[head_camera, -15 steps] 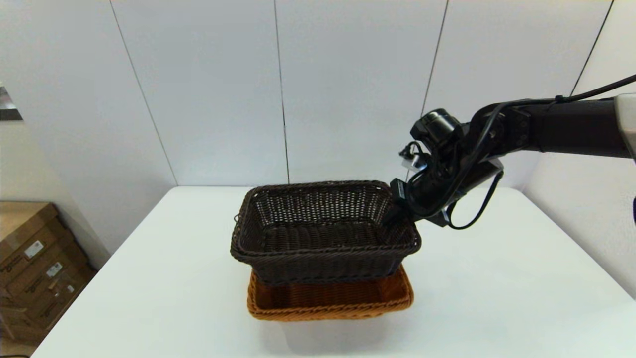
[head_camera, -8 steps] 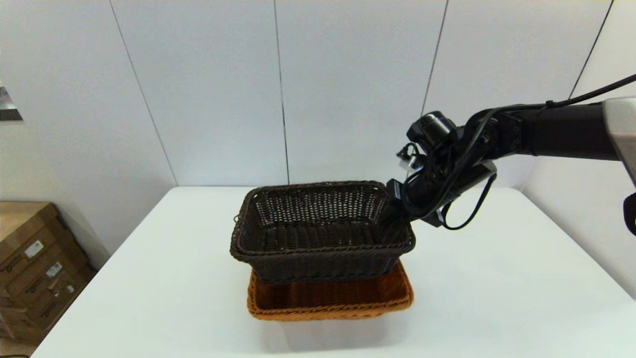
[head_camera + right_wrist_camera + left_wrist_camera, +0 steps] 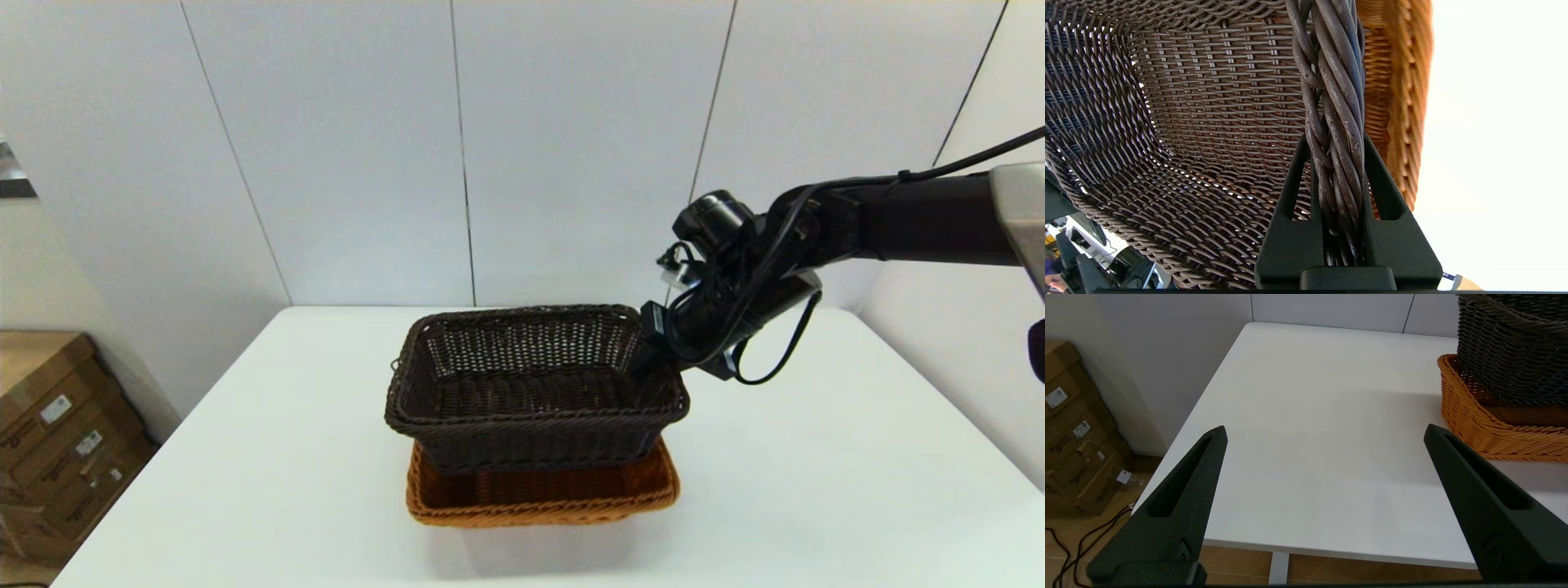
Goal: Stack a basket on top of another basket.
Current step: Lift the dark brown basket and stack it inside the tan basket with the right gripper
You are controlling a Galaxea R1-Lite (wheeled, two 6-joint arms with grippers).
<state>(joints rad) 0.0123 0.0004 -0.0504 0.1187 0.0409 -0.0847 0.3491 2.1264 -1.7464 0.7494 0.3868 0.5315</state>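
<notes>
The dark brown basket (image 3: 535,384) is already above the orange-tan basket (image 3: 543,494), and its bottom part sits inside the opening of the lower one. The right gripper (image 3: 649,359) holds it by the rolled rim on the robot's right end. In the right wrist view the two black fingers (image 3: 1294,196) are closed tight on the twisted rim strands, one finger inside the basket and one outside. It is hard to tell if the dark basket rests fully on the orange one or if it hangs a little. Seen from the head camera, the dark basket lies a bit farther back than the orange one, whose front strip stays uncovered, so the two are not lined up exactly.

I judge that the task is almost finished. What is left is to let the dark basket settle, to open the fingers and to take the arm away.

The left gripper (image 3: 1323,437) is parked near the table's left front corner, well apart from the baskets. Its fingers stand wide apart and they hold nothing.

The white table (image 3: 269,457) is smooth and plain, and the baskets stand near its middle. Behind it is a wall of pale panels (image 3: 588,147) with thin dark seams. On the floor at the robot's left side some cardboard boxes (image 3: 61,441) with small labels stand, and a dark cable (image 3: 1069,547) lies on the brown floor near them.
</notes>
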